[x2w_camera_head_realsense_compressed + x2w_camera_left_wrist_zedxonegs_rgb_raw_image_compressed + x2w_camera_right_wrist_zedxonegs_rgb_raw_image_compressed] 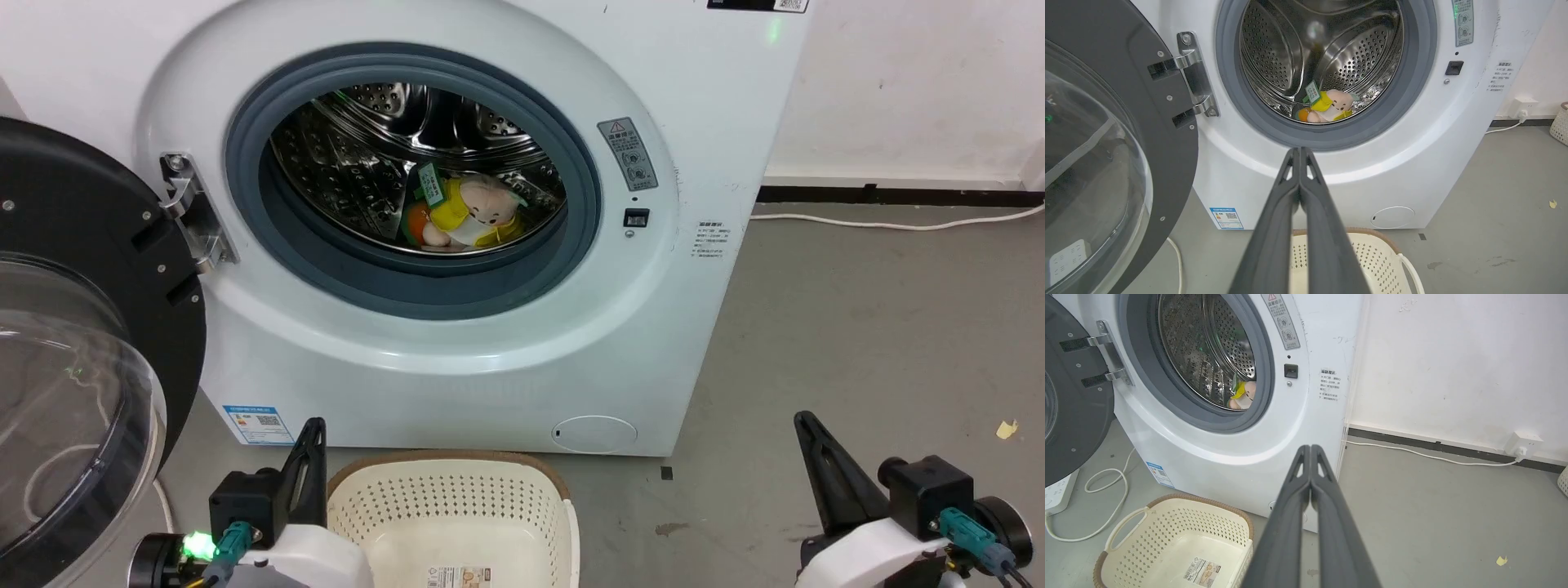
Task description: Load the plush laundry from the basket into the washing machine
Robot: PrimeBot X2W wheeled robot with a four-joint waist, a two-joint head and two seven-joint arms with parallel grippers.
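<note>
Port of the washing machine [490,359] stands open; door [82,245] swung out at 9 o'clock on its hinge, its clear bubble filling the lower left of the head view; grey gasket [245,188] rings the port.

Plush laundry [465,214] lies on the drum [351,155] floor, at 6 o'clock inside the port, behind the gasket lip; long axis runs roughly 9 to 3 across the port; pale head toward 3 o'clock, orange part toward 9, green tag sticking up toward 11.

Basket [445,459] on the floor at 6 o'clock of the head view, just in front of the machine's base, printed label visible on its bottom; left gripper [313,433] just beside its rim at 9 o'clock; right gripper [808,429] well apart at 3 o'clock.

Open grey floor [857,327] at 3 o'clock of the machine, bounded by wall and dark skirting; white cable [898,222] along that edge; yellow scrap [1008,429] near the right gripper.

Both pincers: fingers pressed together, nothing between them, tips aimed at the machine front below the port.
</note>
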